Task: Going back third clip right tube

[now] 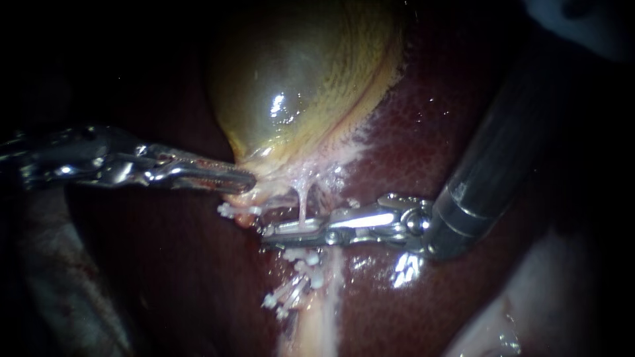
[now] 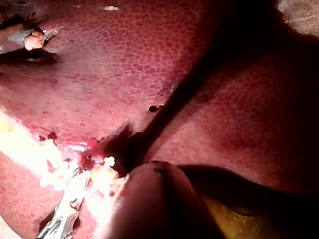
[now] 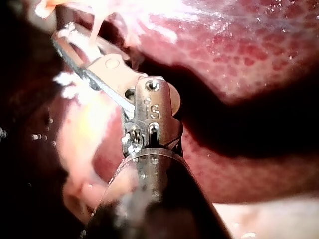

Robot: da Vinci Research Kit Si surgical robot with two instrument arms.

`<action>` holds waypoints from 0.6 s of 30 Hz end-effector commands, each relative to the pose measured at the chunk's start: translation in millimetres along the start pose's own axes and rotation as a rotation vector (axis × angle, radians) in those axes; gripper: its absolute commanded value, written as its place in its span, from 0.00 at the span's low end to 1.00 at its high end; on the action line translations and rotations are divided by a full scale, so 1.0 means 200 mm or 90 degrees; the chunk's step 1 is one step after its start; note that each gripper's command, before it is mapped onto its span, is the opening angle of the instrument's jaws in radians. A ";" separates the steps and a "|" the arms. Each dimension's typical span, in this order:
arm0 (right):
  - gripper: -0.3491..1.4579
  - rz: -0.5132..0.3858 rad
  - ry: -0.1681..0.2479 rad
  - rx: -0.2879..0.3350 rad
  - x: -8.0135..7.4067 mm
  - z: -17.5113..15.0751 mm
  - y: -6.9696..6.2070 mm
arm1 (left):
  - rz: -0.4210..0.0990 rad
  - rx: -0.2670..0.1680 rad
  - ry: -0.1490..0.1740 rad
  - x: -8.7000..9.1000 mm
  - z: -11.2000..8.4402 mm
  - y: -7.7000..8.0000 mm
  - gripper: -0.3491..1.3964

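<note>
**Tube** [image 1: 302,205]: a thin pale strand, judged to be the task's right tube. It is found on the near side of the gallbladder [image 1: 297,79], and its long axis runs far to near over the liver [image 1: 423,152]. White clips [image 1: 294,291] are seen clustered on its near stretch. Which of them is the third cannot be told. A single clip [image 1: 228,210] is set off to the left.

**Right instrument** [image 1: 268,231]: entered from the upper right and laid left to right, square across the tube. A narrow gap is shown between its jaws. The tube is seen in that gap, and no grip on it is made out. In the right wrist view the strand is likewise seen crossing the jaws.

**Left instrument** [image 1: 248,180]: entered from the left, with its jaws closed on pale tissue at the gallbladder's neck, just left of the tube.

**Governing relation:** the tube lies within the right jaws, at right angles to them. A pull-back rightward along the shaft is therefore judged necessary, so that the tube is cleared without being dragged. The right instrument is the nearer of the two.
</note>
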 end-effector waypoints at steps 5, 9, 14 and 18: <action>0.26 -0.024 -0.003 -0.001 0.000 -0.001 0.000 | 0.000 0.000 0.000 0.000 0.000 0.000 0.00; 0.35 -0.058 -0.005 -0.002 0.000 -0.001 0.000 | 0.000 0.000 0.000 0.000 0.000 0.000 0.00; 0.41 -0.088 -0.008 -0.002 0.001 -0.001 0.001 | 0.000 0.000 0.000 0.000 0.000 0.001 0.00; 0.43 -0.110 -0.011 -0.004 0.001 -0.001 0.001 | -0.001 0.003 0.000 0.001 0.000 0.001 0.00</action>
